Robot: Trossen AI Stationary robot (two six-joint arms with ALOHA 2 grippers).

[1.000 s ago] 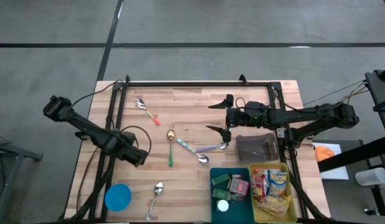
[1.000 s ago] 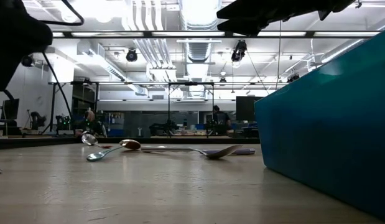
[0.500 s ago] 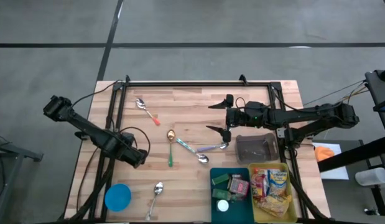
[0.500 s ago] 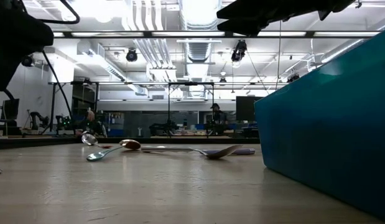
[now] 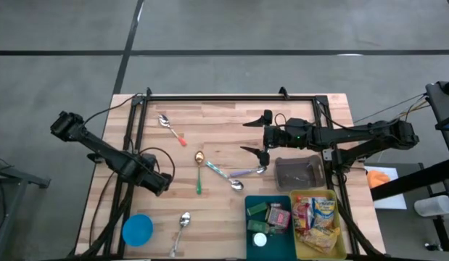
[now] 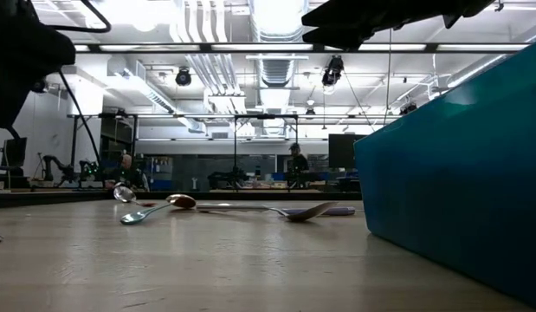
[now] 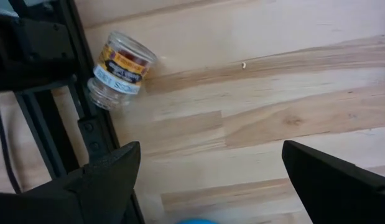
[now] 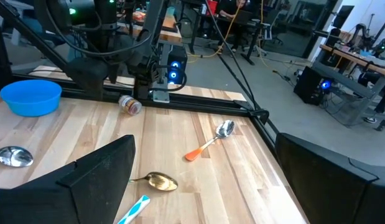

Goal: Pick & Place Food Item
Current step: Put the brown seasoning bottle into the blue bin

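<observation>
A: Left claw (image 5: 164, 181): over the near-left part of the wooden surface (image 5: 217, 119); fingers spread wide, nothing held; small jar (image 7: 120, 70) lying on its side just beyond, beside the black frame rail (image 7: 96, 137), untouched.

B: Right claw (image 5: 254, 135): above the middle of the surface, toward the far side; fingers spread to full width, nothing between them.

A: Food items: packets (image 5: 316, 216) lying in the yellow bin (image 5: 345, 245) at the near-right corner; further items in the teal bin (image 5: 249, 248) touching its left side; grey tray (image 5: 299, 173) just behind both bins.

B: Loose utensils: gold spoon with green handle (image 5: 199, 171) at centre; two spoons crossed (image 5: 235, 176) just below the right claw; orange-handled spoon (image 5: 172, 129) toward the far left; silver spoon (image 5: 182, 226) near the front edge.

A: Blue bowl (image 5: 137, 230) at the near-left corner, well apart from both claws.

B: Low view: teal bin wall (image 6: 458, 165) filling the right side; spoons (image 6: 172, 204) lying flat farther back.
</observation>
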